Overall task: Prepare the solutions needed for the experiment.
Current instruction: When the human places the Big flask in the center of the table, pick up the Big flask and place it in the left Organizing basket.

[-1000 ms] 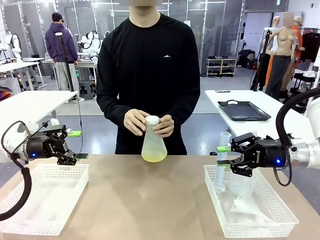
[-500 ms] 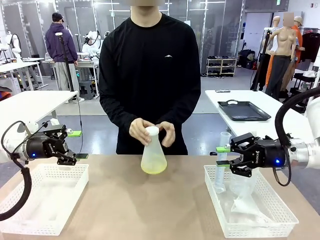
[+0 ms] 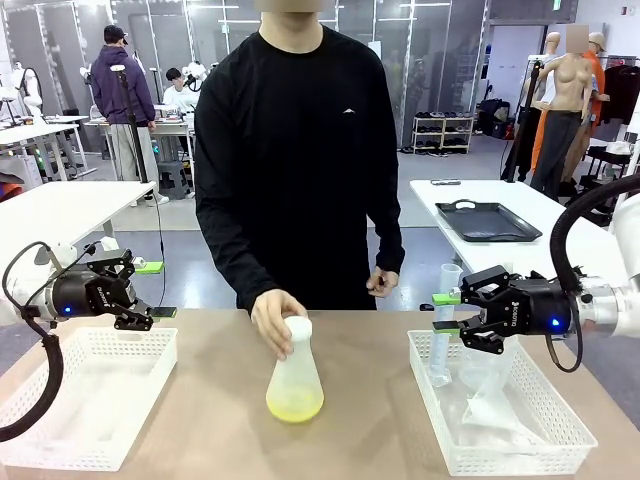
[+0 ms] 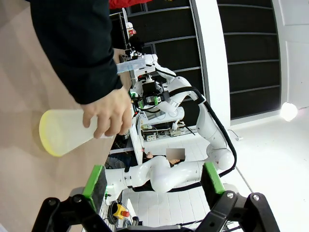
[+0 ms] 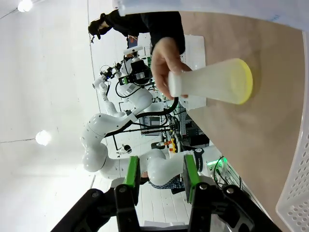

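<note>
1. Front view first: the flask is around the middle of the tabletop, between the two white baskets. A person's hand is wrapped over its neck just below the white cap. I can't tell if the base is fully set down.
2. The solution is just a shallow yellow-green layer at the bottom of the flask, so my guess is the whole thing is light and bottom-weighted.
3. The flask wall looks frosted and smooth, so probably slippery against my green pads. I can't tell if it's glass or plastic, so I'd treat it as breakable.
4. I reckon the best place to grab is the narrow neck under the cap, since the cone body widens and would squirt out of a pinch. Keep it upright so the liquid doesn't slosh.
5. My left end effector hangs over the left basket with jaws spread wide and nothing in them. The flask lies off to one side in its wrist view.
6. My right end effector is over the right basket, jaws about half narrowed. In its wrist view nothing sits between the pads. A clear cylinder stands just beside the tips.
</note>
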Tool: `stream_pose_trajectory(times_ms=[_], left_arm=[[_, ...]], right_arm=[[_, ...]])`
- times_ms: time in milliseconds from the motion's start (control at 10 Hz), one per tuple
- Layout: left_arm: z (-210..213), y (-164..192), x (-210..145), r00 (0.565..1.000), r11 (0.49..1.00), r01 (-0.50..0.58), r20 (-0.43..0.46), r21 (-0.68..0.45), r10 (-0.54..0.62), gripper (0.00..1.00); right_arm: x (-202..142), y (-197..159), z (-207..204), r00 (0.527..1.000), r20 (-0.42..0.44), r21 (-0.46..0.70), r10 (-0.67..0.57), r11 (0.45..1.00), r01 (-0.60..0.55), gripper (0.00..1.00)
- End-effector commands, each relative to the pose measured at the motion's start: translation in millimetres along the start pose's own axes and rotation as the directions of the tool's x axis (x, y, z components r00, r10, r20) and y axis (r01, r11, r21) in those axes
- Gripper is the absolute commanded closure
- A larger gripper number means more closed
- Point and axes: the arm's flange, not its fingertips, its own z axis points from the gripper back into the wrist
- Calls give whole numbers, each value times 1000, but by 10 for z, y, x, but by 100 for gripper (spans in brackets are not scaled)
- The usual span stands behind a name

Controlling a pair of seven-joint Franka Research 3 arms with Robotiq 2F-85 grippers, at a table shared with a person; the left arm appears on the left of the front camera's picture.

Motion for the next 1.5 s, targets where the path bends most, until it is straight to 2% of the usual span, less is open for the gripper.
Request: stream_pose_trajectory(times_ms=[0, 800, 900, 1100, 1300, 1400], left_arm=[[-17, -34, -4, 1000, 1000, 9, 10, -9, -9, 0], [0, 0, 0, 1000, 1000, 0, 0, 0, 0, 0], [-66, -59, -8, 992, 992, 123, -27, 9, -123, 0], [-184, -272, 41, 946, 946, 323, 6, -15, -323, 0], [-329, -460, 103, 879, 878, 477, 1, -46, -478, 0], [-454, -547, 132, 833, 833, 548, -36, -76, -551, 0]], right_arm=[[-14, 8, 2, 1000, 4, -14, 8, 1000, -8, 53], [-14, 8, 2, 1000, 4, -14, 8, 1000, -8, 53], [-14, 8, 2, 1000, 4, -14, 8, 1000, -8, 53], [-14, 8, 2, 1000, 4, -14, 8, 1000, -8, 53], [-14, 8, 2, 1000, 4, -14, 8, 1000, -8, 53], [-14, 8, 2, 1000, 4, -14, 8, 1000, -8, 53]])
